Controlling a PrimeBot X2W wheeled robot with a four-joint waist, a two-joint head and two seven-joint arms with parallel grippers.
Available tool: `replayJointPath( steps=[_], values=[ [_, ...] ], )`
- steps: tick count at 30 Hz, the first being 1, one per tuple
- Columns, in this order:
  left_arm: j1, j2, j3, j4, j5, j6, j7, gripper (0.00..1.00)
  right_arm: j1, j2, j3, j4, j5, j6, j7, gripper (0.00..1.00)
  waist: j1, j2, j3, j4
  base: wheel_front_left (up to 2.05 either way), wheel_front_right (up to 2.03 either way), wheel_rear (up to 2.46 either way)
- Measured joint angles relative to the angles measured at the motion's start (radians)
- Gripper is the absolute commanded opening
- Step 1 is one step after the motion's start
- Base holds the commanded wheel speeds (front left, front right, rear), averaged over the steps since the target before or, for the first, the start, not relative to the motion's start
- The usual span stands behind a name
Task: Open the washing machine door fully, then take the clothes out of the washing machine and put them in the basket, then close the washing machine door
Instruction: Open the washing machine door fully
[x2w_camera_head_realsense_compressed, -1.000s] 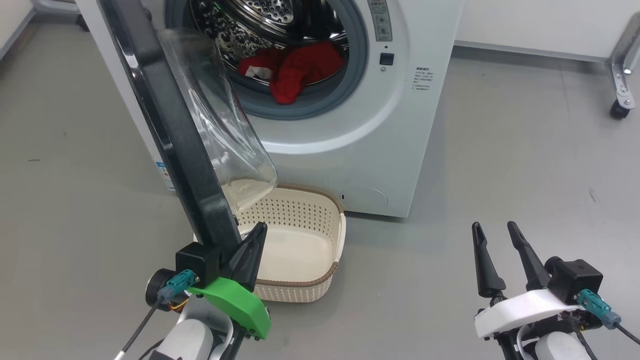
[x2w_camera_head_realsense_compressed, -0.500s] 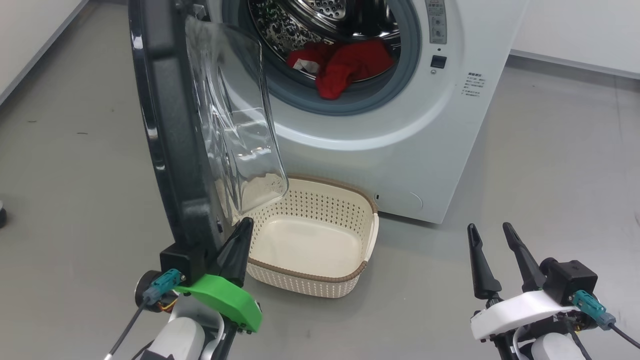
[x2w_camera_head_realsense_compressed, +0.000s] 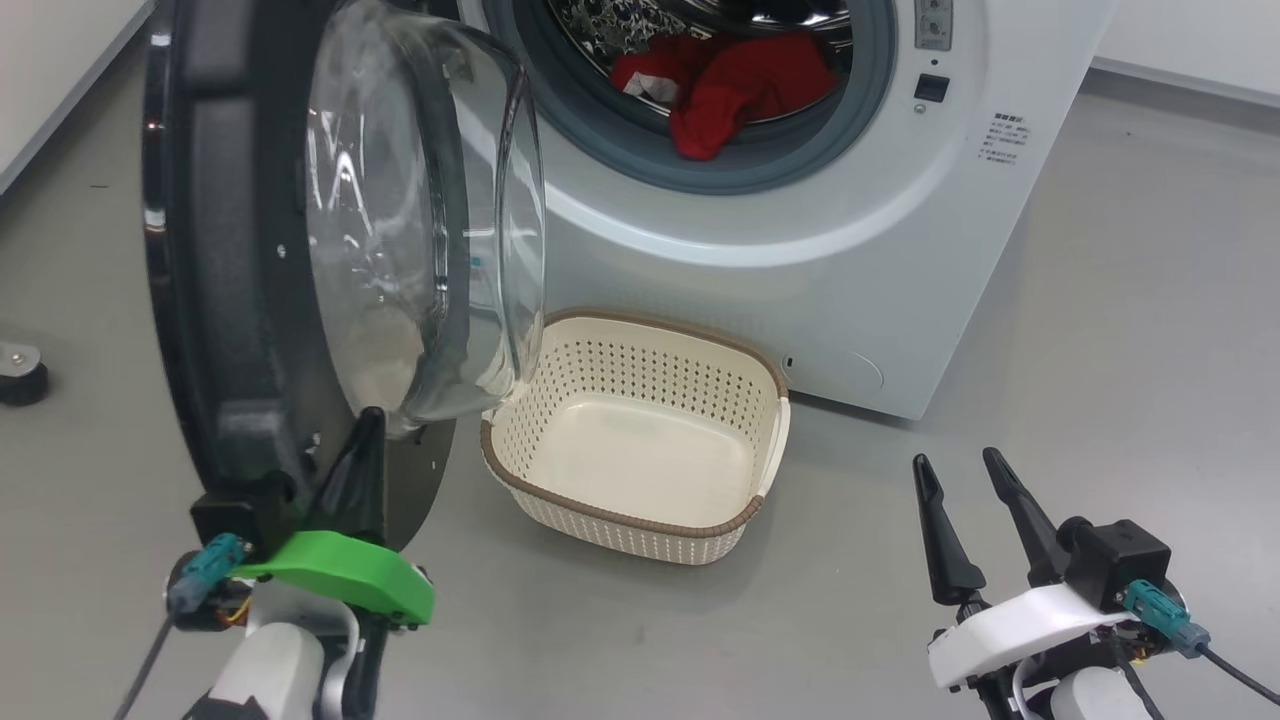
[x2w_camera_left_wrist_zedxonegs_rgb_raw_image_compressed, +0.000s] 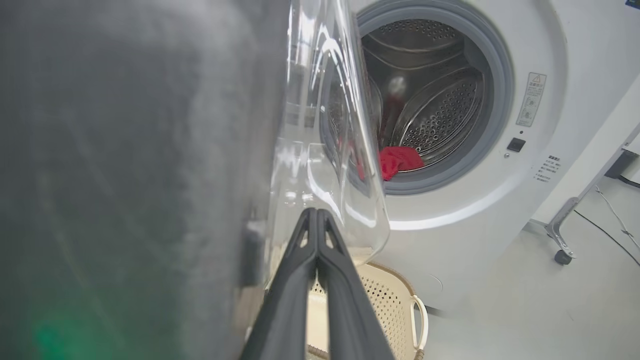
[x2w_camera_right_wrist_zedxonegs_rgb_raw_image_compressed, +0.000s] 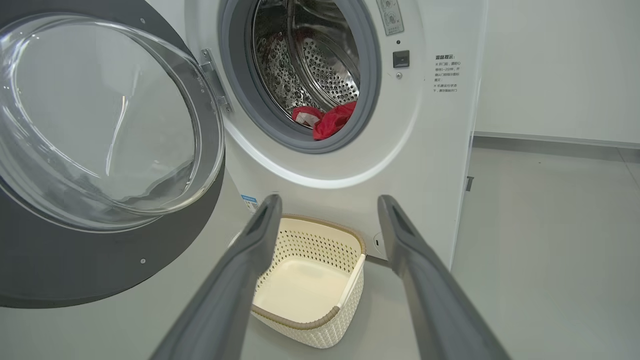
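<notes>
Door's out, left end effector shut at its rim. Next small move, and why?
Probably nudge the washing machine door slightly wider with the left end effector: in the head view its glass bowl overlaps the basket rim, and the clothes lie in the drum.

Left pincer (x2w_camera_head_realsense_compressed: 371, 418): long dark fingers (x2w_camera_head_realsense_compressed: 352, 478), green bracket (x2w_camera_head_realsense_compressed: 345, 575), teal connector (x2w_camera_head_realsense_compressed: 205, 560) (thin grey cable (x2w_camera_head_realsense_compressed: 145, 660)). Right pincer (x2w_camera_head_realsense_compressed: 955, 460): same fingers, white bracket (x2w_camera_head_realsense_compressed: 1010, 625), black box (x2w_camera_head_realsense_compressed: 1120, 560), teal connector.
</notes>
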Motion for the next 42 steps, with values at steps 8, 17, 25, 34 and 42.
replayJointPath(
  steps=[8,17,25,34,42],
  values=[
    [0.0,0.024,0.087,-0.01,-0.045,0.02,-0.01,0.0,-0.004,-0.011,0.002,-0.001,-0.003,0.001,0.011,1.0,0.0,0.0,0.032,0.006,0.0,0.0,0.0],
    [0.0,0.047,0.179,-0.026,-0.076,0.03,-0.02,0.0,-0.031,-0.024,0.01,-0.016,-0.026,0.001,0.024,1.0,0.0,0.0,0.085,0.007,0.0,0.0,0.0],
    [0.0,0.076,0.276,-0.035,-0.113,0.038,-0.027,0.0,-0.047,-0.048,0.007,-0.025,-0.032,0.001,0.038,1.0,0.0,0.0,0.13,0.002,0.0,0.0,0.0],
    [0.001,0.103,0.364,-0.038,-0.136,0.041,-0.029,0.0,-0.065,-0.073,0.002,-0.052,-0.041,0.001,0.064,1.0,0.0,0.0,0.177,-0.006,0.0,0.0,0.0],
    [0.0,0.14,0.439,-0.036,-0.166,0.041,-0.031,0.0,-0.068,-0.106,-0.008,-0.077,-0.05,0.0,0.086,1.0,0.0,0.0,0.234,-0.017,0.0,0.0,0.0]
  ],
)
